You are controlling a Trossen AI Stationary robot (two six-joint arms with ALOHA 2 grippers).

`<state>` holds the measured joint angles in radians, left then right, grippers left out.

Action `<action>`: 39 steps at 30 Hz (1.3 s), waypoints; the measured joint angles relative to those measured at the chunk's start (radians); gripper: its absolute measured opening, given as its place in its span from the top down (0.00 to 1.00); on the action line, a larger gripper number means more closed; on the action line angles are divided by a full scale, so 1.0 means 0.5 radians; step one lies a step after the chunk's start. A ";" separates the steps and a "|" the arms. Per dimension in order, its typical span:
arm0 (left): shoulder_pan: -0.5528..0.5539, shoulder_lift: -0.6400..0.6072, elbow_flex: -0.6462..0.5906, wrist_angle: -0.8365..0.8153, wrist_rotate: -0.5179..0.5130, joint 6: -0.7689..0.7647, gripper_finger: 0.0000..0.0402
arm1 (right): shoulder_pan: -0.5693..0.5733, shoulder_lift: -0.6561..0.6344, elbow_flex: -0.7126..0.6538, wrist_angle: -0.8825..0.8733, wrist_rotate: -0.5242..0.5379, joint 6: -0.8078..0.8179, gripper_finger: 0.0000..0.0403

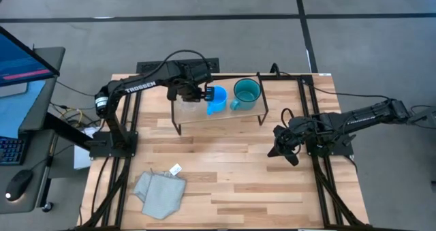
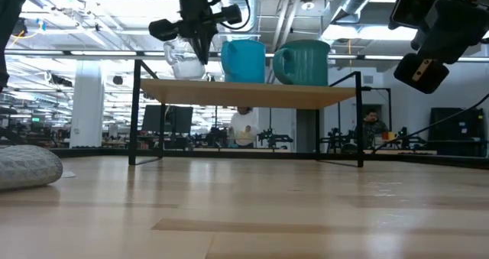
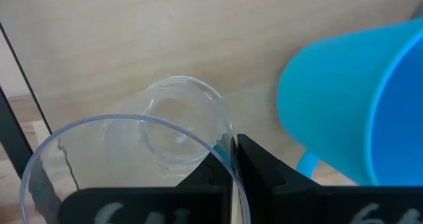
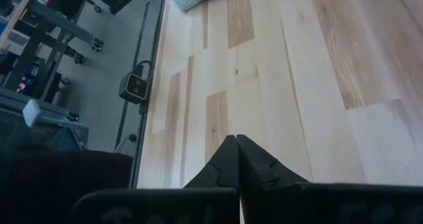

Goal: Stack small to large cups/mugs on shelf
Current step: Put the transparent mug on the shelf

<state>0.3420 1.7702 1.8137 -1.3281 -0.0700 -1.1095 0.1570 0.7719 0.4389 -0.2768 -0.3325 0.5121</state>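
Note:
The shelf (image 1: pixel 238 115) stands at the table's far middle; it also shows in the low view (image 2: pixel 252 95). On it, from left to right, are a small clear glass cup (image 1: pixel 187 107), a bright blue mug (image 1: pixel 216 100) and a larger teal mug (image 1: pixel 245 93). In the low view the blue mug (image 2: pixel 243 60) and the teal mug (image 2: pixel 304 63) stand upright on their bases. My left gripper (image 1: pixel 194 93) is above the shelf's left end, shut on the glass cup (image 2: pixel 183 60). My right gripper (image 1: pixel 281 151) hovers shut and empty over the table's right half. My left gripper pinches the glass cup's rim (image 3: pixel 229 159) on the side toward the blue mug, one finger (image 3: pixel 210 174) inside the cup and one (image 3: pixel 261 166) outside. The fingers come from above, pointing down. The cup is upright, its base at the shelf board; whether it rests there I cannot tell.
A grey cloth (image 1: pixel 160 191) lies at the table's near left, also showing in the low view (image 2: pixel 27 167). The blue mug (image 3: pixel 350 112) is close beside the held cup. Bare tabletop lies in front of the shelf. People show in the room behind.

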 joint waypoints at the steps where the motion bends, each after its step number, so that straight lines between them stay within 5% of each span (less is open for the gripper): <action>1: 0.006 0.000 0.000 0.000 0.002 0.001 1.00 | 0.000 0.001 0.000 -0.001 0.000 0.000 0.97; 24: 0.059 0.199 0.108 -0.034 0.114 0.159 1.00 | 0.000 0.001 0.000 -0.075 -0.013 -0.051 0.97; 39: 0.057 0.214 0.259 -0.126 0.135 0.199 0.85 | 0.000 0.000 0.000 -0.074 -0.014 -0.100 0.97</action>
<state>0.3706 1.8774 1.9434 -1.3911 -0.0024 -1.0100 0.1570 0.7721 0.4389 -0.3136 -0.3394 0.4622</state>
